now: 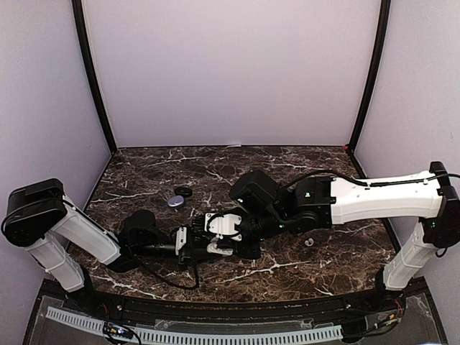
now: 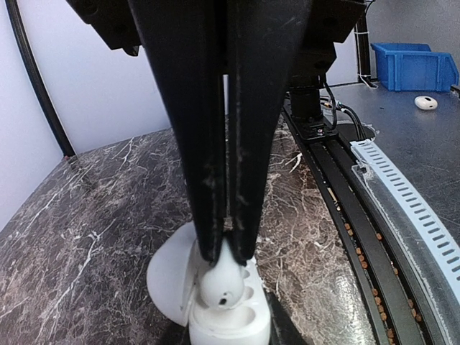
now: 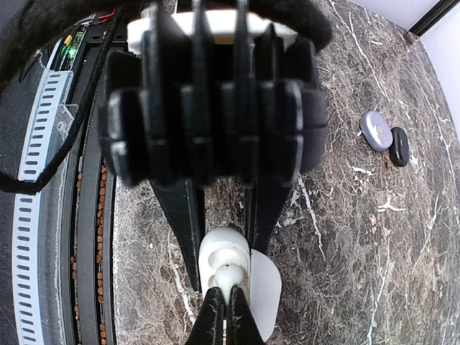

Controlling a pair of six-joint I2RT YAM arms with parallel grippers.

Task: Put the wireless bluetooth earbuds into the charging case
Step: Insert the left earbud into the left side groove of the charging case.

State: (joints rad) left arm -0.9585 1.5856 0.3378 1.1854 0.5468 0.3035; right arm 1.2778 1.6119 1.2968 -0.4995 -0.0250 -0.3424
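Note:
The white charging case (image 3: pixel 215 253) is held above the marble with its lid (image 3: pixel 267 295) swung open to one side. My left gripper (image 3: pixel 226 266) reaches in from the left, its two black fingers (image 3: pixel 185 230) pressed against the case's flanks. My right gripper (image 3: pixel 227 302) is shut on the stem of a glossy white earbud (image 3: pixel 229 277). In the left wrist view the right gripper's fingers (image 2: pixel 215 180) come down from above. The earbud (image 2: pixel 219 287) has its head at the mouth of one socket of the case (image 2: pixel 233 323). The socket beside it is empty.
A lilac oval piece (image 1: pixel 176 202) and a flat black oval piece lie on the table behind the left arm. A small pale object (image 1: pixel 309 242) sits under the right forearm. The slotted rail (image 3: pixel 39 215) runs along the near edge. A blue bin (image 2: pixel 420 65) stands off the table.

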